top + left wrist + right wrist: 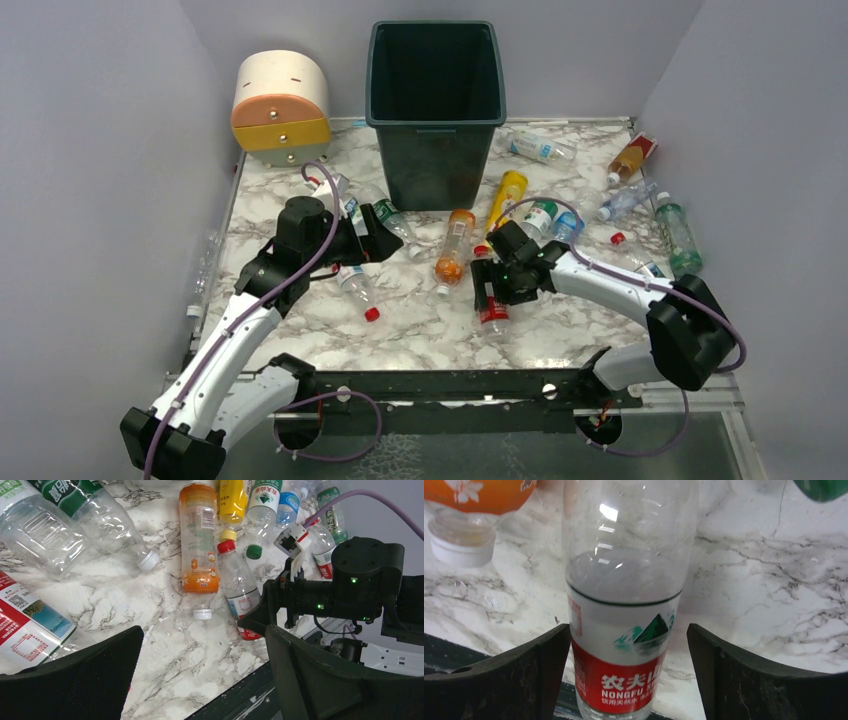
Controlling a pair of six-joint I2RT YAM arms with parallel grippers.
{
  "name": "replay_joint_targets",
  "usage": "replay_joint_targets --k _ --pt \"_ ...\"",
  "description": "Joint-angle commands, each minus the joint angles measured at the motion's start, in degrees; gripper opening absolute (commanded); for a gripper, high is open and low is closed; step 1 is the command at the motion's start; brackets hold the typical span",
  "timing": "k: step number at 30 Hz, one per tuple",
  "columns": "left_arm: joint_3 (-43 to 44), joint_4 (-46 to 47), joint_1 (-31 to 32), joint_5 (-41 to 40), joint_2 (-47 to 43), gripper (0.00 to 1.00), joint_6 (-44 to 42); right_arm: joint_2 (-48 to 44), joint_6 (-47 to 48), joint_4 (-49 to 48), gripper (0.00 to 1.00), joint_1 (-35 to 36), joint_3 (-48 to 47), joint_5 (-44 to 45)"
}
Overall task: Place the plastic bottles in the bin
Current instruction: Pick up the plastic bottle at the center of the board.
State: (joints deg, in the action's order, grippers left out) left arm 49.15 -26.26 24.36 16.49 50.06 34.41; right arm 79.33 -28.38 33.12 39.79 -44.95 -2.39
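The dark green bin [435, 100] stands at the back centre. Several plastic bottles lie scattered on the marble table [420, 330]. My right gripper [488, 292] is open and low over a clear bottle with a red label [493, 312]. In the right wrist view that bottle [624, 620] lies between the fingers of my right gripper [629, 645]: the left finger is at its side and a gap shows at the right finger. My left gripper [372, 236] is open and empty left of the bin; the left wrist view shows marble between the fingers of the left gripper [202, 645], with bottles further on.
An orange bottle [455, 245] and a yellow bottle [507, 195] lie in front of the bin. A red-capped clear bottle [357, 290] lies by my left arm. More bottles lie at the right [678, 232]. A cream, orange and yellow drawer unit [280, 108] stands back left.
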Motion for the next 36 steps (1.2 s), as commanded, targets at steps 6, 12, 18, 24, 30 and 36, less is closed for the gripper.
replay_joint_targets --k 6,12,18,24,30,36 --pt "-1.86 0.10 -0.01 0.81 -0.71 0.99 -0.52 4.58 1.37 -4.51 0.71 0.37 -3.23 1.60" --pt "-1.10 1.95 0.00 3.73 0.93 0.99 -0.61 -0.93 1.53 -2.34 0.42 0.36 -3.57 -0.24" --pt "-1.22 7.77 0.03 10.86 1.10 0.99 1.11 -10.55 3.69 1.52 0.42 0.31 -9.56 -5.51" --pt "-5.15 23.08 0.08 21.13 0.40 0.99 7.98 -15.42 4.58 -0.09 0.45 0.37 -14.39 -18.00" --pt "-9.69 39.80 0.80 24.57 1.12 0.99 16.15 -16.51 1.50 -7.22 0.46 0.35 -15.13 -32.81" --pt "-11.36 48.77 2.82 23.59 2.21 0.99 19.95 -17.08 -3.32 -16.20 0.47 0.33 -12.35 -42.15"
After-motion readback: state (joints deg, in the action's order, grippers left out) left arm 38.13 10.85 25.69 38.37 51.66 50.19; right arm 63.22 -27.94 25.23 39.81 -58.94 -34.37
